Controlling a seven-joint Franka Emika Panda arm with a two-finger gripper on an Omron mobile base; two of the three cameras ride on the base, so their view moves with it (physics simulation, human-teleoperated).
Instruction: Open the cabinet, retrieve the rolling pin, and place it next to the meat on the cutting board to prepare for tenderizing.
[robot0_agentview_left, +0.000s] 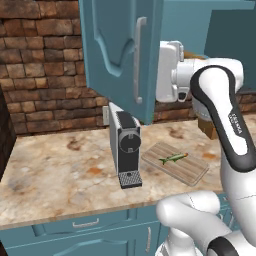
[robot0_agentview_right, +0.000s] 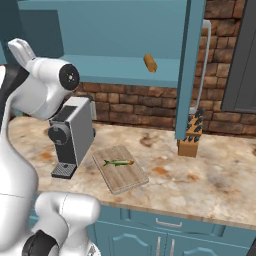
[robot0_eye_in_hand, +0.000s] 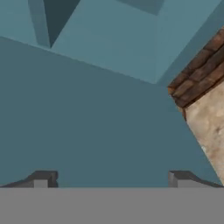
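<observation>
The cabinet (robot0_agentview_right: 120, 30) on the wall stands open, its left door (robot0_agentview_left: 117, 50) swung out toward me and its right door (robot0_agentview_right: 190, 75) seen edge-on. On the teal shelf (robot0_agentview_right: 115, 67) lies the rolling pin (robot0_agentview_right: 150, 63), seen end-on as a small brown knob. The cutting board (robot0_agentview_left: 186, 171) (robot0_agentview_right: 125, 177) lies on the counter with the slim greenish meat (robot0_agentview_left: 173, 158) (robot0_agentview_right: 118, 162) on it. My white hand (robot0_agentview_left: 170, 72) is raised beside the left door, at shelf height. My gripper (robot0_eye_in_hand: 109, 180) is open and empty, with a teal cabinet surface (robot0_eye_in_hand: 96, 122) close in front.
A grey coffee machine (robot0_agentview_left: 125, 145) (robot0_agentview_right: 72, 135) stands left of the board. A knife block (robot0_agentview_right: 192, 137) sits by the brick wall under the right door. Speckled counter (robot0_agentview_right: 210, 180) lies bare right of the board. Low teal drawers (robot0_agentview_left: 85, 225) run below the counter's edge.
</observation>
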